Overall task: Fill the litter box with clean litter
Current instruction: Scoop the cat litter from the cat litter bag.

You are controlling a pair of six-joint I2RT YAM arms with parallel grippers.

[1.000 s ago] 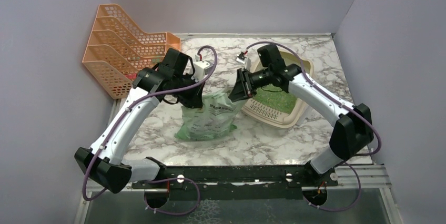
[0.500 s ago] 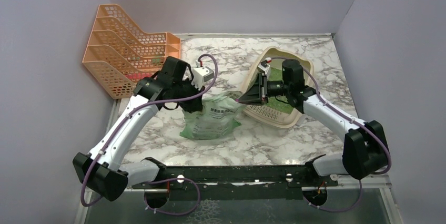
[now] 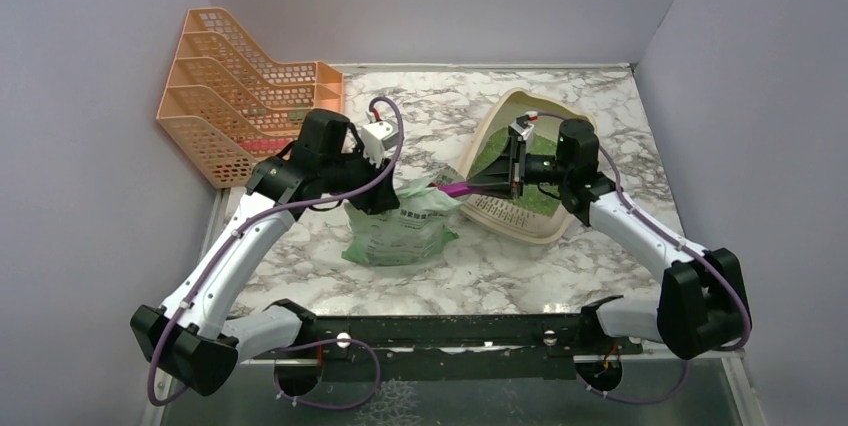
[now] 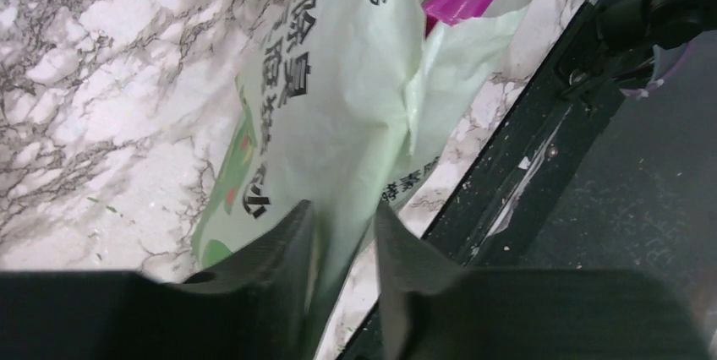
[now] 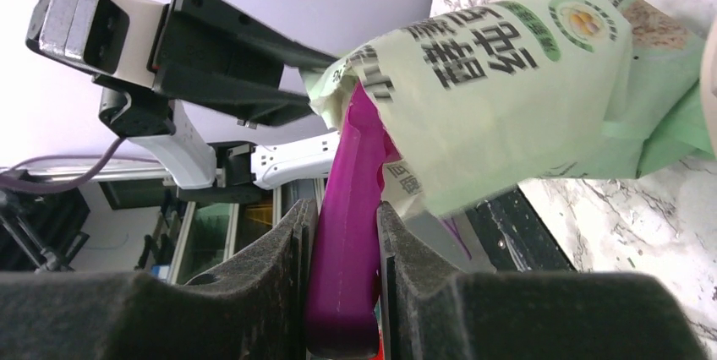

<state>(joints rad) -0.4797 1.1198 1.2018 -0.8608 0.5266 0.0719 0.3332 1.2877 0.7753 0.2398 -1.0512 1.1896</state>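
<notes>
The beige litter box [image 3: 528,234] sits right of centre, tipped up on its right side, with green litter [image 3: 540,196] inside. The green litter bag [image 3: 400,231] stands on the marble to its left. My left gripper [image 3: 375,196] is at the bag's top. In the left wrist view its jaws [image 4: 342,225] stand apart, with a fold of the bag [image 4: 338,81] running loosely between them. My right gripper [image 5: 345,216] is shut on the handle of the magenta scoop [image 5: 347,233]. The scoop's [image 3: 460,189] far end is inside the bag's mouth [image 5: 507,81].
An orange mesh file rack [image 3: 235,81] stands at the back left against the wall. A black rail [image 3: 450,331] runs along the table's near edge. Purple walls close in on three sides.
My left jaws have parted from their pinch on the bag's top. My right gripper has drawn back to the right over the litter box, so more of the scoop's handle shows.
</notes>
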